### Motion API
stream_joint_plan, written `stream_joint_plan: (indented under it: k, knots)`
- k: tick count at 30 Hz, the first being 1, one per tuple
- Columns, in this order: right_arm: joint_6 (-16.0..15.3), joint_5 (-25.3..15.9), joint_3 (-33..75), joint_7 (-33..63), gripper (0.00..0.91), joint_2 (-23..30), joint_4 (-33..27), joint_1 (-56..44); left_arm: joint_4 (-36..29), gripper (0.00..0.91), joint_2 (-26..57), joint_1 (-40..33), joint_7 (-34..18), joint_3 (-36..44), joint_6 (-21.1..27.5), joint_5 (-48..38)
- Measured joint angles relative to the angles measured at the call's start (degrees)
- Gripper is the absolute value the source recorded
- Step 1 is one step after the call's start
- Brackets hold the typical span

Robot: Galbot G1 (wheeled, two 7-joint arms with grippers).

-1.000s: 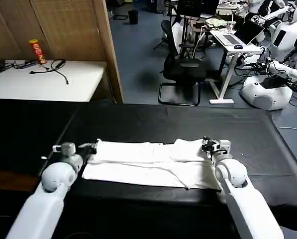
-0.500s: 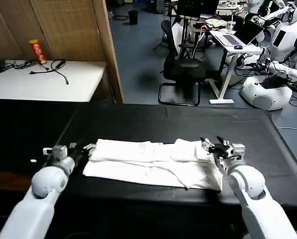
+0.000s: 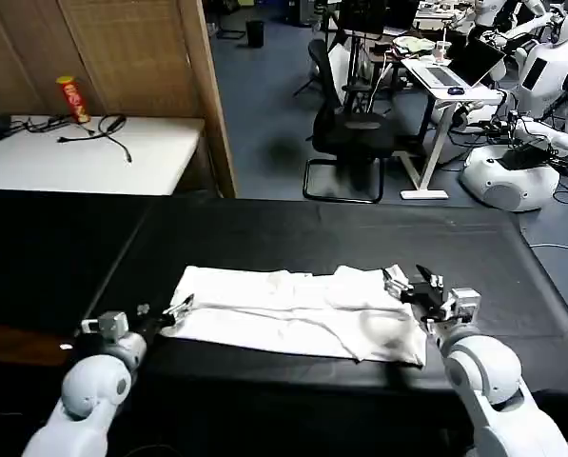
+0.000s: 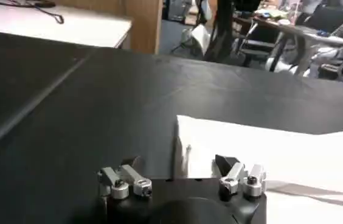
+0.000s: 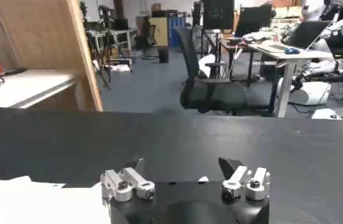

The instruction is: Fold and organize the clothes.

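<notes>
- On the black table (image 3: 293,224), my white T-shirt (image 3: 293,309) lies folded into a long flat band running across in front of me, no print showing on the side that faces up.
- My left gripper (image 3: 174,311) sits just beside the band's left end, jaws spread and holding nothing; the left wrist view shows the shirt's corner (image 4: 180,122) ahead of the fingers (image 4: 225,163) with the cloth running off past one of them.
- My right gripper (image 3: 413,286) stands at the band's right end, jaws apart and empty as well, with bare tabletop ahead of it in the right wrist view.
- My judgement: the lengthwise fold is done and the step in hand is the pause between folds, both pincers clear of the cloth.
- Next, I judge, comes a fresh pinch on one short end, both layers together, to carry it across toward the other end.
- Room is generous behind the shirt, where the table runs bare to its far edge.
- Tighter ground lies at the near edge (image 3: 264,367), close under the band's front hem, so a low drag toward me could pull cloth over it.
</notes>
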Motion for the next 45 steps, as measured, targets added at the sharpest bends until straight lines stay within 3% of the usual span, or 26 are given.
stream_joint_plan:
  k: [3,4,15,21,25,33,38,45]
  knots:
    - [0.10,-0.14,-0.16,-0.01,0.878,0.17,0.00,0.07,-0.18,0.010,-0.29,0.26,0.18,0.04,-0.09,0.01]
    - [0.16,-0.20,-0.20,-0.04,0.878,0.26,0.00,0.10,-0.24,0.000,-0.36,0.35,0.29,0.07,-0.11,0.01]
    - [0.39,-1.51,-0.26,-1.10,0.878,0.60,-0.02,0.26,-0.05,0.000,-1.15,-0.36,0.79,1.19,0.53,1.04]
    - [0.49,-1.48,-0.12,-1.15,0.878,0.58,-0.10,0.55,1.00,0.000,-0.08,-1.15,0.54,0.40,-2.25,9.95]
    - [0.57,-1.48,-0.14,-1.14,0.878,0.96,-0.28,0.68,2.00,0.000,3.14,-0.78,0.42,-1.75,-4.72,14.27]
    - [1.17,-2.33,-0.58,-1.23,0.878,2.15,-0.47,0.25,3.03,0.000,13.19,0.97,0.28,-7.20,-6.56,14.62]
    - [1.48,-3.02,-0.63,-1.26,0.878,2.75,0.00,-0.47,-0.18,0.000,14.02,2.46,-1.47,-7.58,-4.93,14.53]
    - [1.86,-3.64,0.56,-1.41,0.878,2.69,0.77,-1.85,-10.57,0.000,8.38,2.61,-5.15,-2.75,-0.27,9.71]
